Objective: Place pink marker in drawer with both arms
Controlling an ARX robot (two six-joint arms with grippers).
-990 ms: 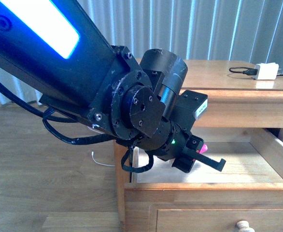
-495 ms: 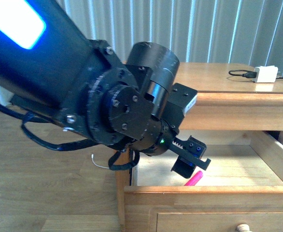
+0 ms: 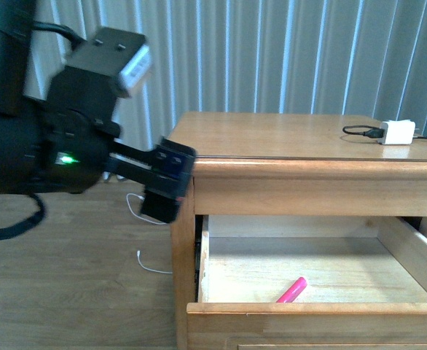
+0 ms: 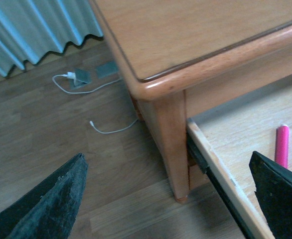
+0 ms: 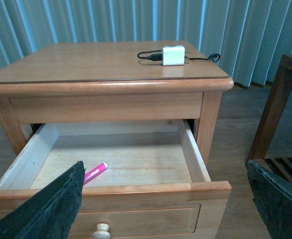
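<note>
The pink marker (image 3: 291, 289) lies loose on the pale floor of the open drawer (image 3: 308, 309), near its front edge. It also shows in the left wrist view (image 4: 282, 145) and the right wrist view (image 5: 95, 173). My left gripper (image 3: 167, 182) is open and empty, in the air to the left of the nightstand's front left corner, outside the drawer. In its own view (image 4: 166, 162) the jaws stand wide apart over the nightstand leg and the floor. My right gripper (image 5: 165, 169) is open and empty, in front of the drawer's panel (image 5: 136, 215) with its round knob (image 5: 102, 230).
A white charger block (image 3: 397, 133) with a black cable sits at the nightstand top's back right; it also shows in the right wrist view (image 5: 173, 55). A white cable (image 4: 111, 130) lies on the wood floor left of the nightstand. Another wooden piece of furniture (image 5: 280, 99) stands to the right.
My left gripper has pulled up and to the left out of the drawer. The pink marker, near its jaws a second ago, now lies free on the drawer floor.
</note>
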